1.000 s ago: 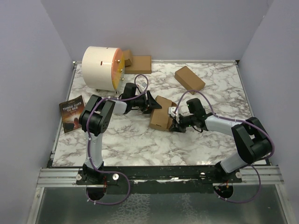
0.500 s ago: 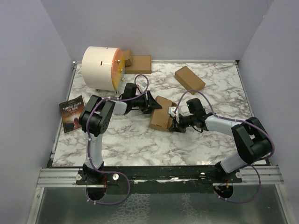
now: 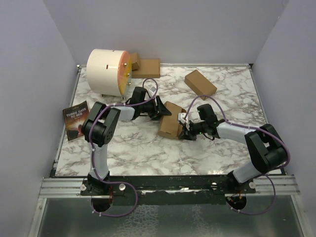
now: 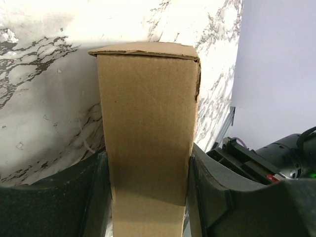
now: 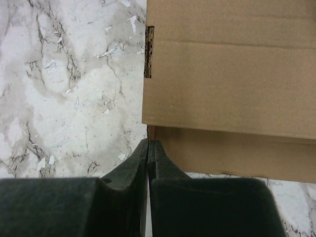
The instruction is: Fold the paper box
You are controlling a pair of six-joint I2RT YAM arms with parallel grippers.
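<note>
At far left, book [image 3: 75, 122] — "THREE DAYS TO SEE", plain brown paper box [image 3: 169, 126]

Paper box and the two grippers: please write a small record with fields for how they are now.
paper box: folded into an oblong carton, lying on the marble table
left gripper: fingers on both sides of the box, gripping it
right gripper: shut, empty, tips at the box's edge
other carton: at the back, apart from both arms
</note>
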